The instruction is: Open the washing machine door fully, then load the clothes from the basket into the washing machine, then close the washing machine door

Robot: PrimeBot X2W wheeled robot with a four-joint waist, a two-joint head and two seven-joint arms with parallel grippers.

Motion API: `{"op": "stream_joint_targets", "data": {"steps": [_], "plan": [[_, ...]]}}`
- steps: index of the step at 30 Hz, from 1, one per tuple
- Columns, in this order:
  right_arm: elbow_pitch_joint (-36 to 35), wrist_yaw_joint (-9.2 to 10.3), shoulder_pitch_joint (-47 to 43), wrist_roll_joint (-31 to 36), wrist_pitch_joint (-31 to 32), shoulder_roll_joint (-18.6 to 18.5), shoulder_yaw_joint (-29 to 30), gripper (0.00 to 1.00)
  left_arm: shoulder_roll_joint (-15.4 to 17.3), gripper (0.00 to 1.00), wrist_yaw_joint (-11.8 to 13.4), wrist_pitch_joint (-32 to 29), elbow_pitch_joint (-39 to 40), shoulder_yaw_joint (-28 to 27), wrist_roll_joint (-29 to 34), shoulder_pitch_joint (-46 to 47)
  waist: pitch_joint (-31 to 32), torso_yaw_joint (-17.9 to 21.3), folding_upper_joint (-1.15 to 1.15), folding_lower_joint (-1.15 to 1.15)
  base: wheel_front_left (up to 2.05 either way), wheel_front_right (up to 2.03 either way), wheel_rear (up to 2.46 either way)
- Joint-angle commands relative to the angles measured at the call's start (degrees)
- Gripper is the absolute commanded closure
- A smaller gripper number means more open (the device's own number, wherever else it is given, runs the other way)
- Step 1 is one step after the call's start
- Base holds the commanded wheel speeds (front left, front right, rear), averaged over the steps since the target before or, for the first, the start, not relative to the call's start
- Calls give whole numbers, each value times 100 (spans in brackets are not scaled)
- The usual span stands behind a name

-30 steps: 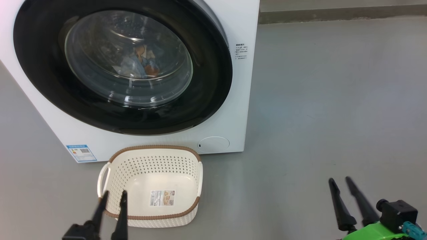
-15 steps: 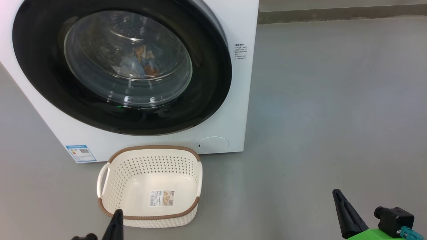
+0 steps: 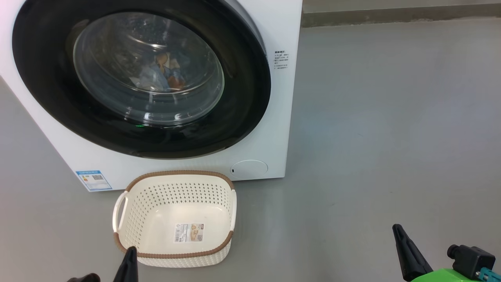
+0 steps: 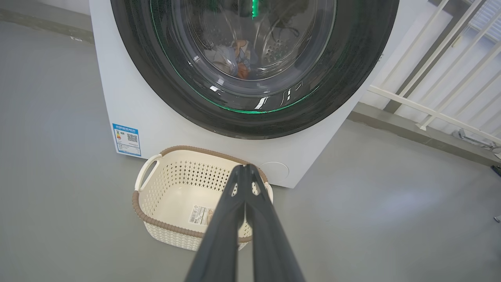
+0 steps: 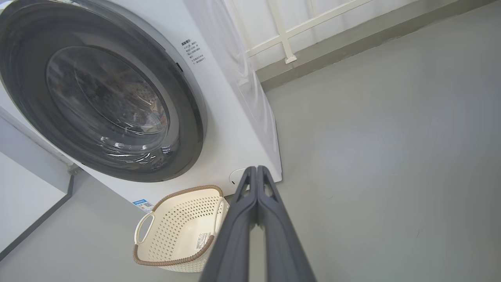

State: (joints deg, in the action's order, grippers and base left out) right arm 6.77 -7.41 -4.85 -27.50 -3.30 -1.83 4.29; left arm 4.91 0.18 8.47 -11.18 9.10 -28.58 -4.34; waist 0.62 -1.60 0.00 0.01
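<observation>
Risk sits with the washing machine door point(image 3: 51, 98), seemingly shut over the clothes point(image 3: 162, 74) in the drum point(image 4: 276, 47) yet perhaps unlatched, and with the empty basket point(image 3: 178, 173) on the floor point(image 3: 372, 137) before it, which the left tool point(image 4: 245, 170), closed and empty like the right tool point(image 5: 256, 170), could nudge.

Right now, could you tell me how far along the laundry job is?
Done: the basket is empty, and the clothes show inside through the washing machine door, which looks closed. In hand: nothing; the left gripper and right gripper are shut and empty. Nothing seems left.
</observation>
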Motion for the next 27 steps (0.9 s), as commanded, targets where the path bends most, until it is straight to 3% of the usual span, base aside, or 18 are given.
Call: {"op": "stream_joint_targets", "data": {"steps": [1,27], "plan": [[-105,-2,209,-179,18,-51,-12,100,23,100,-49,-49,92,-123,-167,241,-1,2,0,-1,0,0,0],[101,-3,430,-1781,233,-88,14,100,-31,100,-229,-409,-3,-481,-1720,444,-21,42,0,-1,0,0,0]]}}
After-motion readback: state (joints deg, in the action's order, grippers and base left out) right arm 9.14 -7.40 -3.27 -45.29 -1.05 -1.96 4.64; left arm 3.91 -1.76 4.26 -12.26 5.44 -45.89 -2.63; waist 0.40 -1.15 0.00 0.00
